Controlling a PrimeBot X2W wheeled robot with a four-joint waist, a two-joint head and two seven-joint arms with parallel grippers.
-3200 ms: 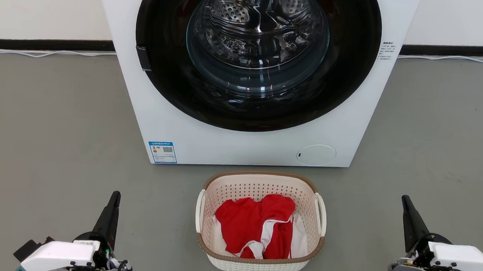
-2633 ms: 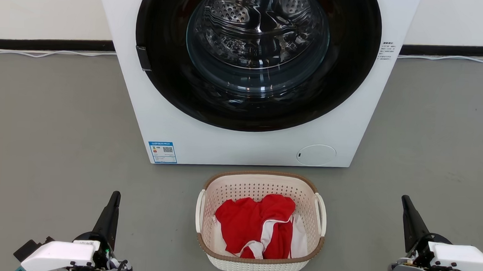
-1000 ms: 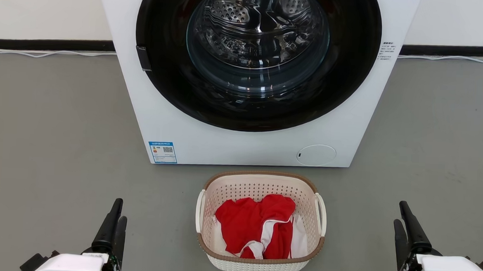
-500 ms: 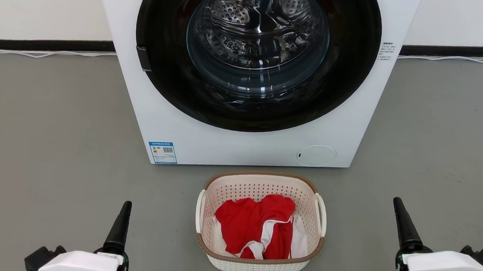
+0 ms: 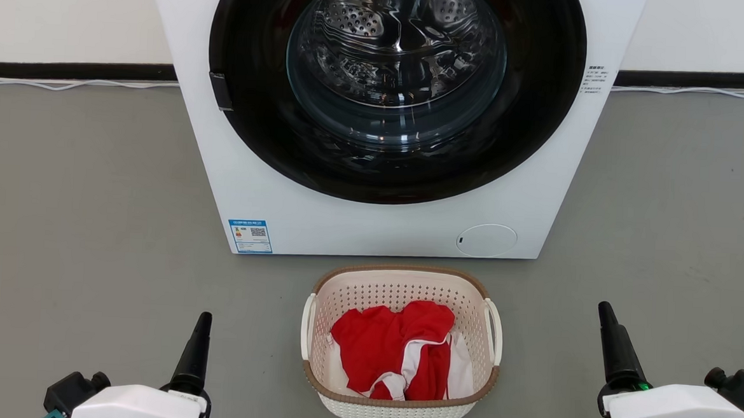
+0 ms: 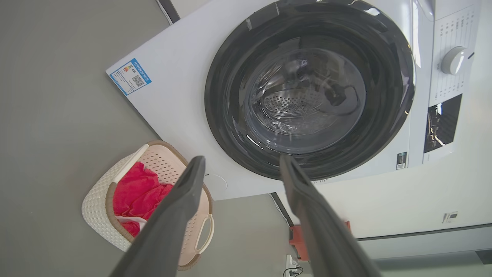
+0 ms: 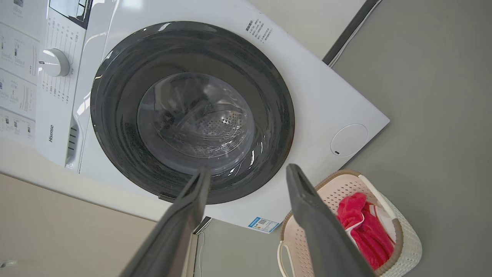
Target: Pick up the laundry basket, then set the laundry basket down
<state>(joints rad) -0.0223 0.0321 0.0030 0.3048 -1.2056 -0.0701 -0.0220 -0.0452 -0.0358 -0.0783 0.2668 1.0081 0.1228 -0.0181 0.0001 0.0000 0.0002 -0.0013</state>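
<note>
The laundry basket (image 5: 399,288), cream-white with a brown rim and white loop handles, sits on the grey floor just before the washing machine, holding red and white cloth (image 5: 396,347). My left gripper (image 5: 203,320) hovers well to the basket's left, and my right gripper (image 5: 604,308) stands well to its right, neither touching it. Both are open and empty: the left wrist view shows my left gripper (image 6: 242,159) spread wide, with the basket (image 6: 96,204) at lower left. The right wrist view shows my right gripper (image 7: 248,169) likewise apart, beside the basket (image 7: 407,238) at lower right.
A white front-loading washing machine (image 5: 377,231) with a dark round glass door stands directly behind the basket. A white cable (image 5: 66,83) runs along the wall base. Grey floor spreads on both sides of the basket.
Both grippers have drawn inward toward the basket, the left to the right and the right to the left, and their wrists have rolled. The basket has not moved.
</note>
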